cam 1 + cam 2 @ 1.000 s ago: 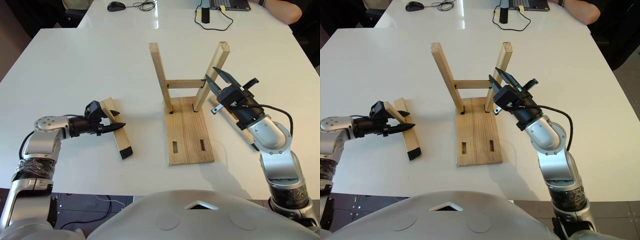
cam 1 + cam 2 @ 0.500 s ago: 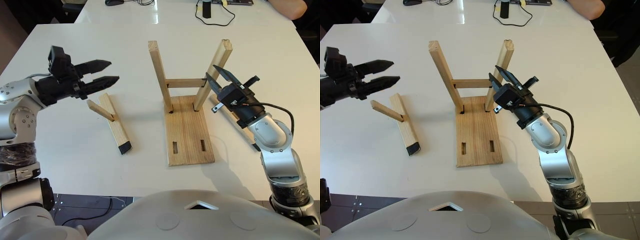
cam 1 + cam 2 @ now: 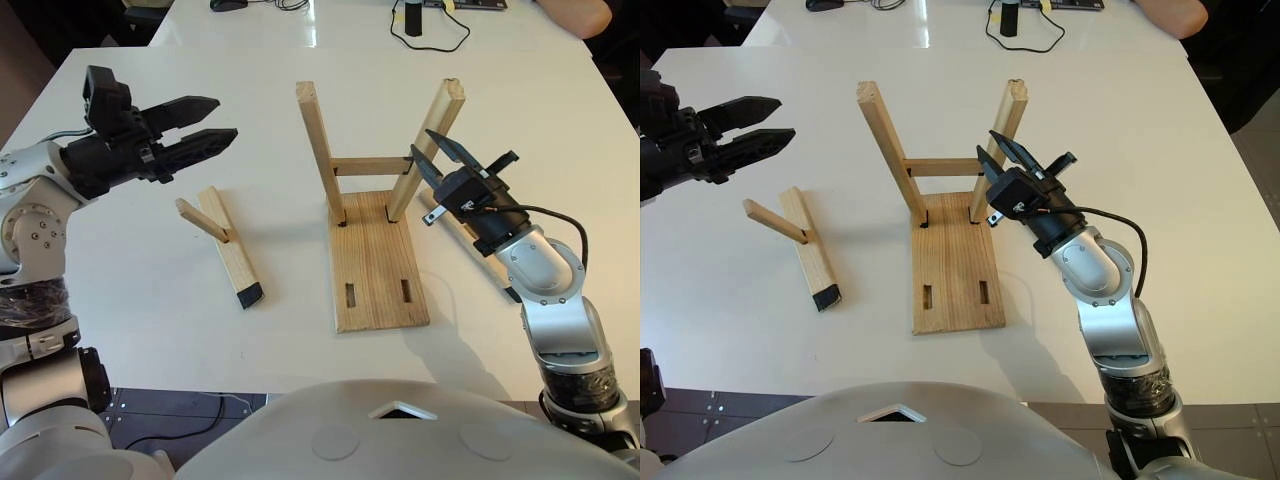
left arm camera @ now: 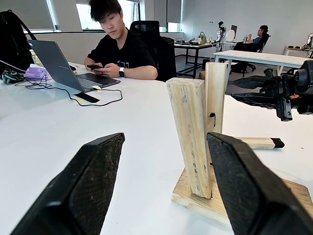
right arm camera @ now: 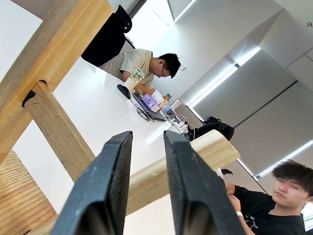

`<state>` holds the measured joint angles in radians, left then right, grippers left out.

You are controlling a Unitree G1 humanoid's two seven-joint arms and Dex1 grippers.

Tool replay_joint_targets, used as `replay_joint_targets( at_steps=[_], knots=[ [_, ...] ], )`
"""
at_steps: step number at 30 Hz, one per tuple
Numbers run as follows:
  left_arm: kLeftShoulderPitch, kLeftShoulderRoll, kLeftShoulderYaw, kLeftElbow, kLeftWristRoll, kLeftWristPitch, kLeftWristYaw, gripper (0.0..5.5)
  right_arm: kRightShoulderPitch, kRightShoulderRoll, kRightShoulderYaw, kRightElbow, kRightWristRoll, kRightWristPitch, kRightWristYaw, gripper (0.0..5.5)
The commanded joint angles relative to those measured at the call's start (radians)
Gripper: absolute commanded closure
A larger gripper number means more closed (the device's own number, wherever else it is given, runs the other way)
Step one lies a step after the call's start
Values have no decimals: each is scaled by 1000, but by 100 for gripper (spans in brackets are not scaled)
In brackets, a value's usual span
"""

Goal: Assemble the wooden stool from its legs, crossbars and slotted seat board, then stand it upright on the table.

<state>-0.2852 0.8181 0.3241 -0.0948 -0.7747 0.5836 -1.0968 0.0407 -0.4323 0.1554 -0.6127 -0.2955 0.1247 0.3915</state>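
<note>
The slotted seat board point(image 3: 375, 265) lies flat at the table's middle. Two legs, the left leg point(image 3: 320, 150) and the right leg point(image 3: 425, 150), stand in its far slots, joined by a crossbar point(image 3: 370, 167). A loose leg with a short crossbar stuck in it point(image 3: 232, 255) lies on the table to the left. My left gripper point(image 3: 225, 118) hangs open and empty above and left of that piece. My right gripper point(image 3: 422, 143) is open, its tips right beside the standing right leg near the crossbar joint. Another loose leg point(image 3: 440, 215) lies partly under my right arm.
A second table behind holds a mouse point(image 3: 228, 5), a black cable point(image 3: 430, 30) and a laptop point(image 4: 63, 63) with a seated person at it. The white table point(image 3: 150, 320) has bare surface at the front left and far right.
My left gripper has risen from the loose leg on the table to well above and left of it, leaving the piece lying there. My right gripper has stayed put.
</note>
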Motion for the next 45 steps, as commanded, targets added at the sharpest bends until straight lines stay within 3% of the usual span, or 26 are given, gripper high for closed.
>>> replay_joint_targets(
  at_steps=[1, 6, 11, 16, 25, 28, 33, 39, 45],
  knots=[
    [8, 5, 32, -34, -31, 27, 19, 239, 0, -13, -13, -14, 11, 1, 20, 436],
    [101, -10, 31, -57, -11, 15, 18, 239, 4, -21, -16, -19, 21, 5, 36, 436],
    [285, -93, -97, 102, 152, -128, -6, 239, 10, -29, -19, -6, 34, 4, 52, 436],
    [255, -166, -123, 91, 105, -142, 39, 239, 0, -39, -19, 4, 44, -1, 71, 436],
    [52, -39, 26, -63, -69, -13, 69, 239, 5, -24, -13, 0, 29, 4, 45, 436],
    [65, -3, -18, -216, -78, 14, 44, 239, 4, -17, -10, -1, 22, 5, 32, 436],
    [272, 82, -134, -407, 62, -31, -27, 239, 12, -5, -10, -14, 10, 11, 17, 436],
    [497, 161, -260, -322, 377, -286, -101, 239, 23, 6, -1, -13, -4, 9, 4, 436],
    [511, 172, -307, -152, 507, -440, -131, 239, 19, 13, 5, 0, -13, 2, -7, 436]
  ],
)
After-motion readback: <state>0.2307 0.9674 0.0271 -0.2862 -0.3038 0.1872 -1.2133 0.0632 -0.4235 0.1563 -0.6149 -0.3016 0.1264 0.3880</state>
